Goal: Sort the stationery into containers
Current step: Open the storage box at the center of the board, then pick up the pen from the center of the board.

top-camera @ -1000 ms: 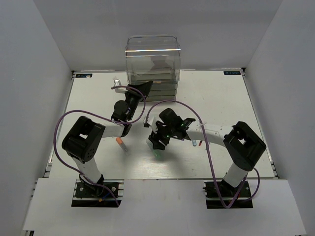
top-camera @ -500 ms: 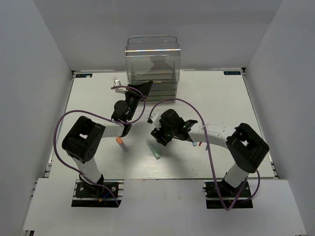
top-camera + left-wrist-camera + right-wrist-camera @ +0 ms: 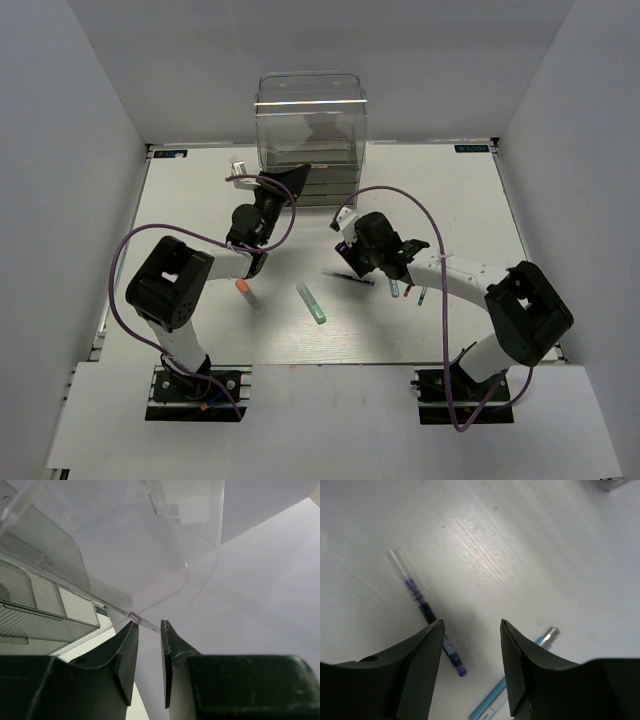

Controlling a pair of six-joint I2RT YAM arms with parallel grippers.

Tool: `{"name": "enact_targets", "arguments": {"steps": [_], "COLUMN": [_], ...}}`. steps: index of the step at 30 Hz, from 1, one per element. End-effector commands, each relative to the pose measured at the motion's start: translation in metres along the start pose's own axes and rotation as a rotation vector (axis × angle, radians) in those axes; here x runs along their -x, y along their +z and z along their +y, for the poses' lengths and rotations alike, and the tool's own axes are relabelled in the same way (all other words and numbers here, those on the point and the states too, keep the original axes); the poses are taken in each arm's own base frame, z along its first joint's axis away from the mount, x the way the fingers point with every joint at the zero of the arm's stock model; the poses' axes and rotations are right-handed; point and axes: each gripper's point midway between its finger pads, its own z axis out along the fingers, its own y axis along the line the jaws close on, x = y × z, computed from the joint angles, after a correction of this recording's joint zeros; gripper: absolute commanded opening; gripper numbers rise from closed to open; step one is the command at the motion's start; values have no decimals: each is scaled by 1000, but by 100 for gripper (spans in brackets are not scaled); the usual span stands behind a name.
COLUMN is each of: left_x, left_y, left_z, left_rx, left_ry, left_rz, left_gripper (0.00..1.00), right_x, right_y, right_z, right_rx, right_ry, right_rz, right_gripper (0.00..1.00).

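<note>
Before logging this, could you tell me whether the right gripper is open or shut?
Open: the right gripper has its fingers apart above the table, gripping nothing.

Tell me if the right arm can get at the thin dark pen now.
Probably yes: the right gripper hangs open right above the dark pen, which lies bare on the table; only the light blue pen lies nearby, apart from it.

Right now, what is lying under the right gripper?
A thin dark pen and a light blue pen lie below the right gripper; its fingers cover parts of both.
</note>
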Motion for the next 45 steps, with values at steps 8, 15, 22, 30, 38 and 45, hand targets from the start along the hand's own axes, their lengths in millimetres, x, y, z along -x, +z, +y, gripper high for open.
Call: {"name": "enact_targets", "arguments": {"steps": [8,15,22,30,38,45], "left_x": [42,43,40,42,42,42], "left_y": [2,2,1,-1,-1,-1], "left_z": [-76,-78,-70,-70,-70,-70], "left_rx": [-227,-235,-219,-215,-215,-215], "left_ry": [-24,-25,-23,-24,-24,-24], "left_rz": [-136,-140,-132,-140,-140,-140], "left_gripper": [35,35,35,35,35,35], "right_x": [-25,-68,-75,-70,-79,-92], "right_y": [-24,-33,-28,-12,3,4], "right_z": [-65,-80,-67,-58,-56,-55], "right_rx": [-266,-344,-281,-210,-186,-156], "right_ry": [67,159,217,279,355,433], "right_rz": [64,224,260,265,312,352], "right_gripper": [50,50,53,53,53,53]}}
